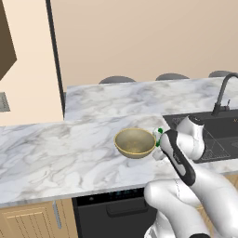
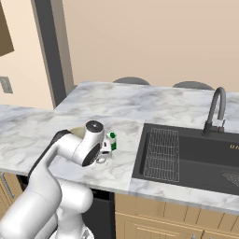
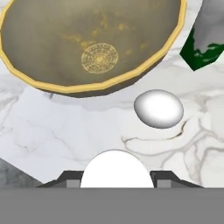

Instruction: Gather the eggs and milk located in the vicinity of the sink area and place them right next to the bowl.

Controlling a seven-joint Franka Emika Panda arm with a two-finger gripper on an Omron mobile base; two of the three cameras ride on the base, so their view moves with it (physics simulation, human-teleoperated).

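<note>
Bowl (image 3: pixel 65 48): rim cut by hand view's top and left edges. Milk carton (image 3: pixel 205 39): cropped at upper right; in base views mostly hidden behind arm. Held egg (image 3: pixel 117 170): lower part hidden. Sink (image 1: pixel 218 135): cut at right edge.

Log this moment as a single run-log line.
gripper: shut on egg | second egg: on counter beside bowl | milk carton: near bowl

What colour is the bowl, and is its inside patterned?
Dull gold-yellow bowl, with a fine circular web-like pattern at the bottom inside; clearest in the hand view.
</note>
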